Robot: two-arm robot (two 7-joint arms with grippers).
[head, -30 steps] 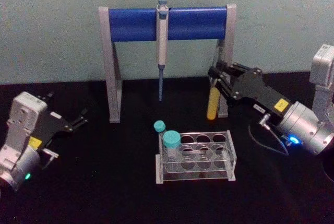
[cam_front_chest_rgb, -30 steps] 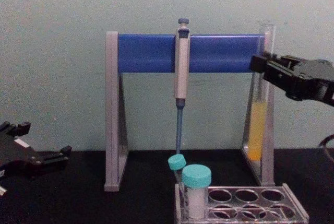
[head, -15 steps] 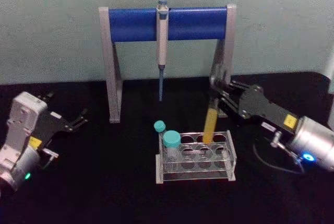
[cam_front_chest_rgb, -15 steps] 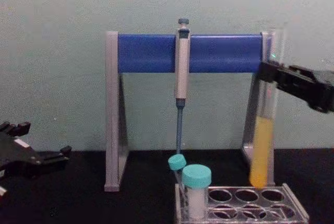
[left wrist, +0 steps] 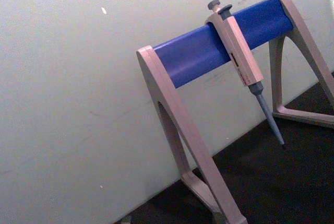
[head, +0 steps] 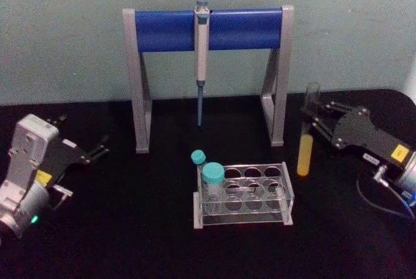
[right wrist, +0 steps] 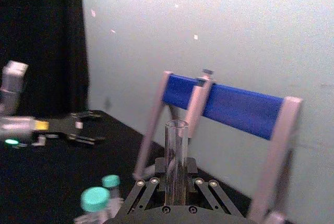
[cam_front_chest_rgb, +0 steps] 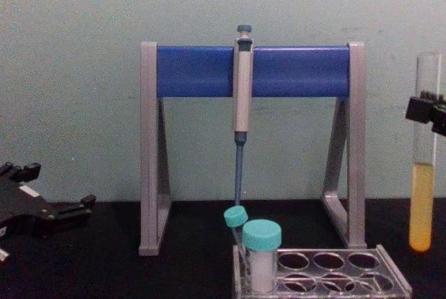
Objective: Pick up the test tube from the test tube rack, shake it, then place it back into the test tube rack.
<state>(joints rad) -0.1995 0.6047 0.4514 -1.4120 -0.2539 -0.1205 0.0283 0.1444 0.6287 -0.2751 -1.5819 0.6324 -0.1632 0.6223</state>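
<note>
To the right of the rack (head: pixel 244 194), in the head view, the right gripper (head: pixel 312 121) holds the tube (head: pixel 303 155) upright in the air. Its jaws are clamped on the tube's upper part, with the yellow liquid below them. The left gripper (head: pixel 84 137) is parked low at far left, jaws apart. The left wrist view gives the stand (left wrist: pixel 219 46) and its hanging pipette (left wrist: pixel 240 51). In the right wrist view the tube's open mouth stands up between the jaws, and the glass there is dry. In the chest view the tube's rounded end hangs just beyond the rack's right end, about level with its top and over no hole. I judge the tube light, stiff, slick and breakable, being thin uncapped glass. The best hold is above the liquid, firm but not crushing, with the tube upright so nothing spills.
</note>
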